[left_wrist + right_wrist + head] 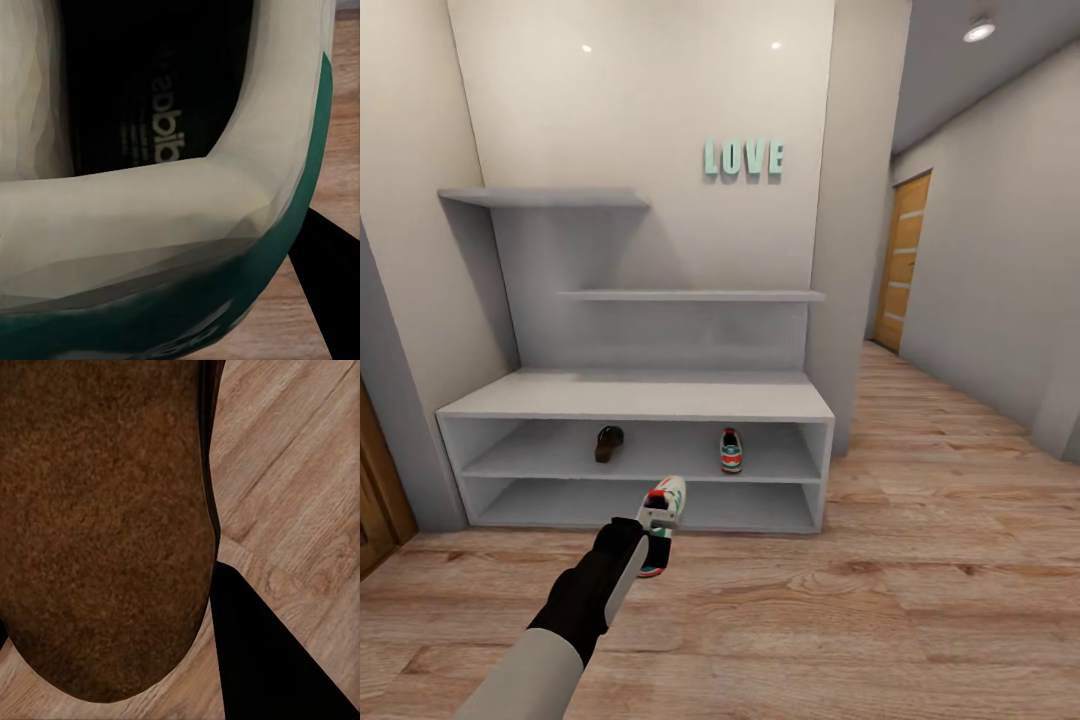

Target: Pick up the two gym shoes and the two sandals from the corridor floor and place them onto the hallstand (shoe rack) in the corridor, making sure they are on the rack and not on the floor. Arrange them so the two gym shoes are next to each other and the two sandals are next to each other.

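On the hallstand, the upper low shelf already carries one sandal toward its left and one gym shoe toward its right, well apart. The left hand grips the second gym shoe above the corridor floor, just in front of the hallstand. The right wrist view shows a brown sandal close up over the floor; whether the right hand grips it I cannot tell. By my judgement, half is done.

One gym shoe and one sandal are sitting apart on the white hallstand's upper low shelf; second gym shoe is hanging above the corridor floor.
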